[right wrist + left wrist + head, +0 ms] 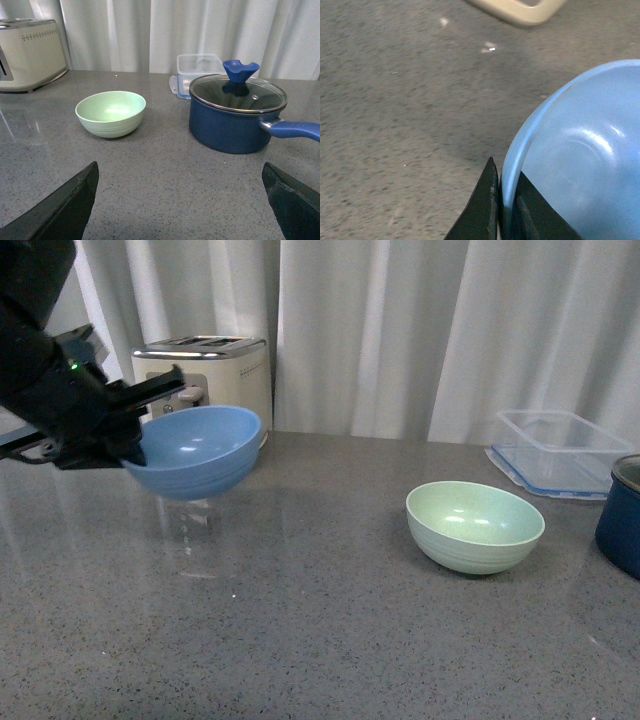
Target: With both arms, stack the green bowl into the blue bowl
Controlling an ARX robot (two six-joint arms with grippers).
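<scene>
A grey speckled countertop point(320, 640) is backed by white curtains point(400, 330). At the left of the front view, the blue bowl point(200, 452) is held by its left rim in the left gripper point(138, 430), in front of a cream toaster point(215, 365). The bowl is slightly tilted and appears raised off the countertop; nothing is seen inside it. The green bowl point(475, 527) is set upright on the countertop right of centre, well apart from the blue one, and is likewise empty. A clear plastic container point(560, 452) lies at the upper right with nothing visible in it, and a dark navy pot point(622, 515) is cut off by the right edge.

The grip is made plain only in the left wrist view — the bowl's rim is pinched between two dark fingers point(485, 210), one outside the wall and one inside. The pot is shown whole only in the right wrist view, where a glass lid point(237, 95) with a blue knob point(240, 70) is seated on it; its contents cannot be made out. There too the right gripper point(177, 210) is seen spread wide, grasping nothing — it is out of the front view.
</scene>
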